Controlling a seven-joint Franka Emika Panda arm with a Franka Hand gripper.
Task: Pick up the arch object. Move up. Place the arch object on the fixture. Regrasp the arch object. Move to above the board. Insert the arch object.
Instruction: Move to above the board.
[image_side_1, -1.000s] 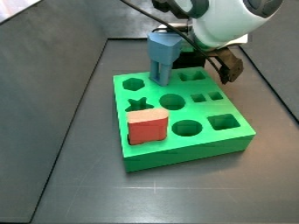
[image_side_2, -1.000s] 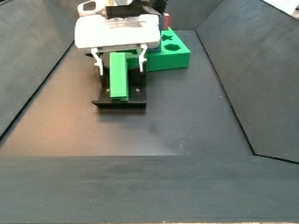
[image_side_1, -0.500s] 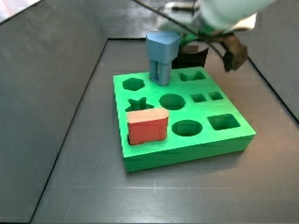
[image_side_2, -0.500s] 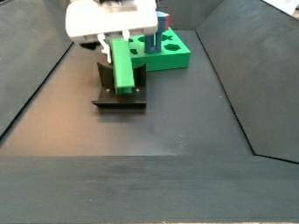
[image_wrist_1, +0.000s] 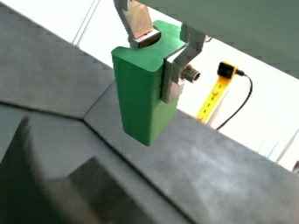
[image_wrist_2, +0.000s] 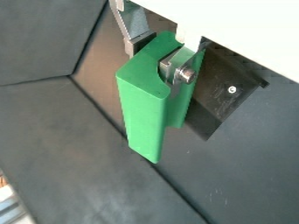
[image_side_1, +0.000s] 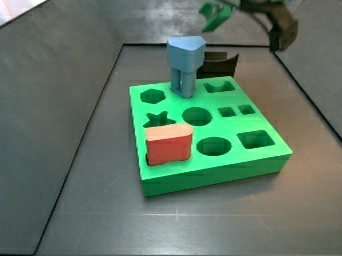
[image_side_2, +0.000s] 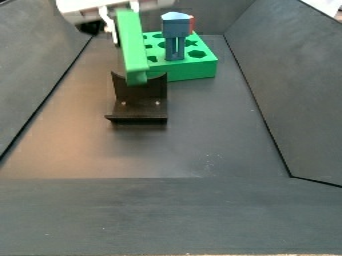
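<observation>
The arch object (image_side_2: 131, 45) is an elongated green block, held tilted and lifted clear of the dark fixture (image_side_2: 138, 101), above it. My gripper (image_side_2: 110, 12) is shut on its upper end at the frame's top. In both wrist views the silver fingers (image_wrist_1: 181, 61) (image_wrist_2: 179, 70) clamp the arch object (image_wrist_1: 146, 92) (image_wrist_2: 149, 101) from both sides. In a side view the gripper (image_side_1: 254, 14) is blurred at the top right, above the fixture (image_side_1: 222, 63), behind the bright green board (image_side_1: 241, 150). The board also shows in a side view (image_side_2: 195, 63).
A tall blue peg (image_side_1: 185, 65) stands in the board's rear part, and a red-brown cube (image_side_1: 168, 146) sits at its front left. The blue peg (image_side_2: 175, 26) also shows beside the gripper. Dark sloping walls enclose the floor. The fixture (image_wrist_2: 219, 92) lies below the fingers.
The gripper has risen with the arch object, lifting it off the fixture. The board, peg and cube have not moved.
</observation>
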